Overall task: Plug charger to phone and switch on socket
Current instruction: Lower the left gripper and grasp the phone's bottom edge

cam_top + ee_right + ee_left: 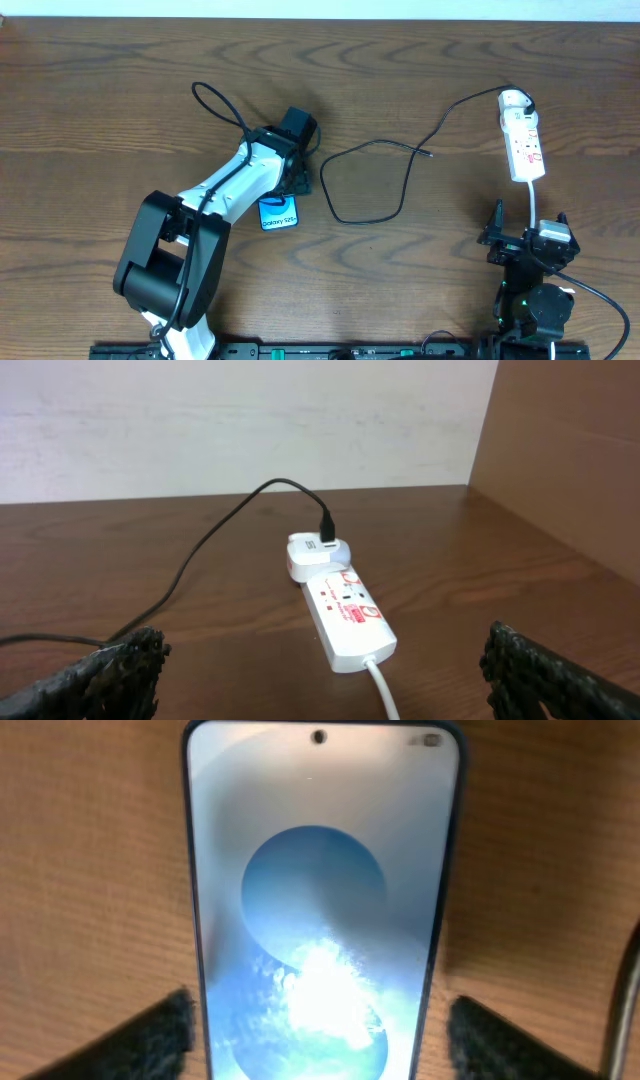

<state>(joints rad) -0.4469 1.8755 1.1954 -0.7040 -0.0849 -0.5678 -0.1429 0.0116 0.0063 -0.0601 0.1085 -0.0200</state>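
The phone (279,213) lies flat on the table with its cyan-and-white screen up. My left gripper (292,178) is open over its far end. In the left wrist view the phone (320,880) lies between the two spread fingers of the left gripper (320,1008), with a gap on each side. The white socket (524,145) lies at the right. The charger (370,145) runs from its black plug at the socket's far end to a loop, and its tip (428,153) lies loose on the table. My right gripper (527,240) is open and empty, just short of the socket (345,615).
The socket's white cord (382,685) runs toward the right gripper (322,660). The charger's black plug (325,525) sits in a white adapter at the strip's rounded end. A wooden side wall (570,450) stands at the right. A dark cable (625,1000) shows beside the phone.
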